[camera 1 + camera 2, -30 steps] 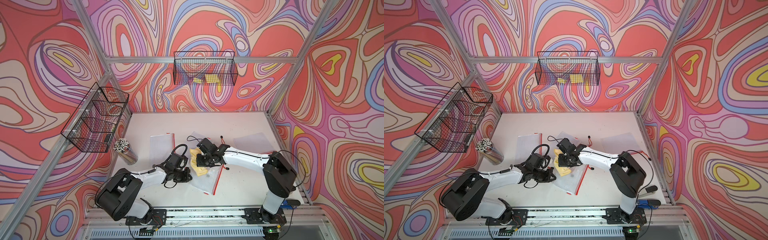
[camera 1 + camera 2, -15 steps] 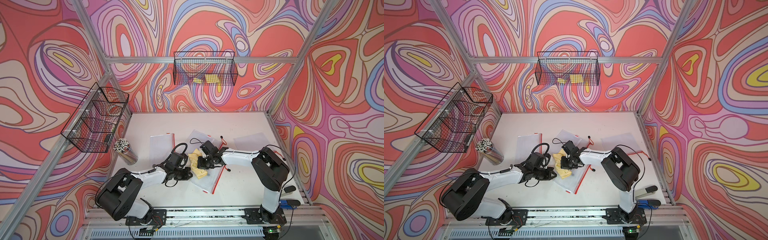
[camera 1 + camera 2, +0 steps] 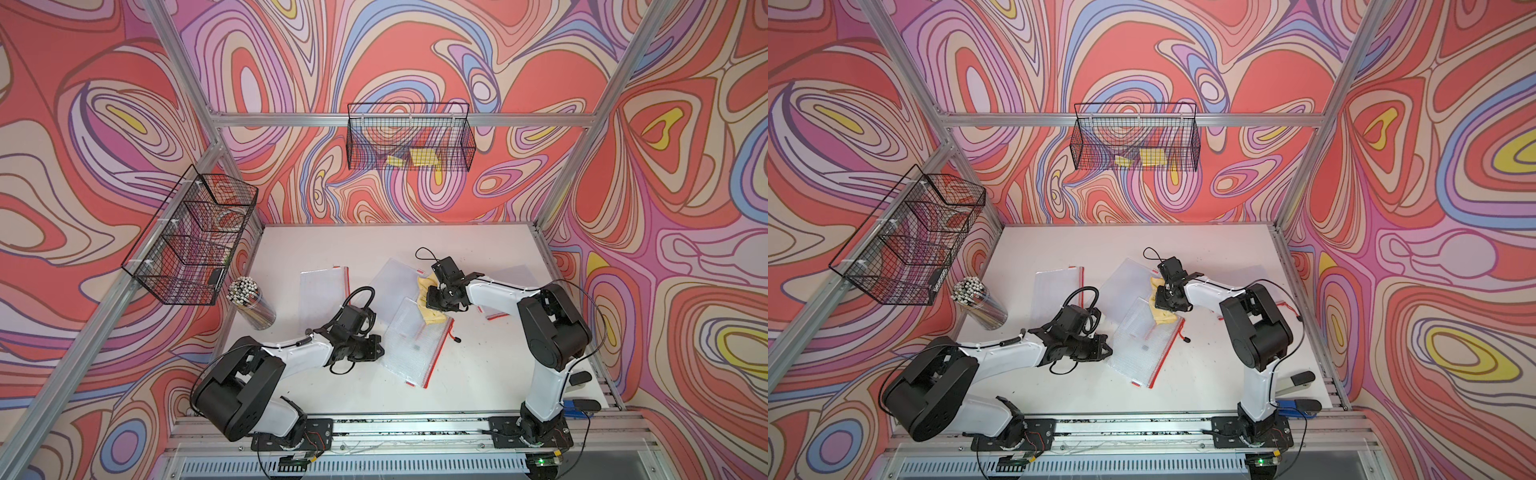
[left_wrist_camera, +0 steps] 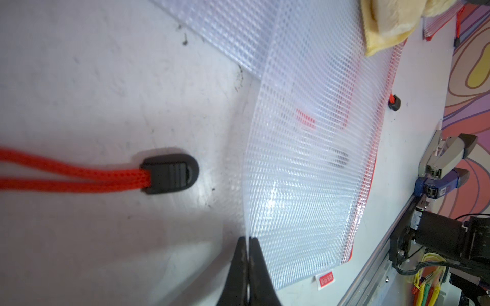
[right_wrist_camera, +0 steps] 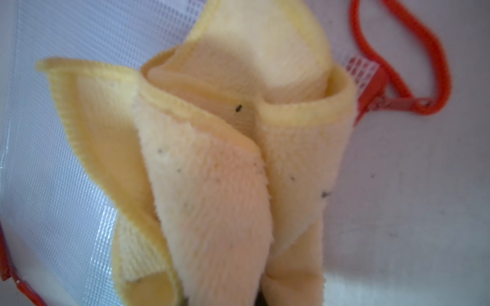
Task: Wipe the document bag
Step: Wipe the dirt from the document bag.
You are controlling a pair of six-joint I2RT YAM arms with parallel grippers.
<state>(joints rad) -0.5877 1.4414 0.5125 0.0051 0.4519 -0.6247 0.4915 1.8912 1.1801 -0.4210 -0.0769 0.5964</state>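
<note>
The document bag (image 3: pixel 413 345) is a clear mesh pouch with a red zip edge, lying mid-table in both top views (image 3: pixel 1142 347). My left gripper (image 3: pixel 379 351) is shut on the bag's near-left edge, and in the left wrist view its black jaws (image 4: pixel 249 242) pinch that edge of the bag (image 4: pixel 305 159). My right gripper (image 3: pixel 435 297) is shut on a yellow cloth (image 3: pixel 434 319), which rests on the bag's far corner by the zip. In the right wrist view the cloth (image 5: pixel 212 164) fills the picture and hides the fingers.
Other clear bags lie further back (image 3: pixel 324 286), (image 3: pixel 392 276) and behind the right arm (image 3: pixel 513 276). A cup of pens (image 3: pixel 251 303) stands at the left. Wire baskets hang on the left (image 3: pixel 191 237) and back (image 3: pixel 409 141) walls. A red cord with a black pull (image 4: pixel 169 173) lies beside the left jaws.
My right gripper has dragged the yellow cloth across the bag, away from the left gripper toward its far right corner. The left gripper has stayed shut on the bag's edge.
</note>
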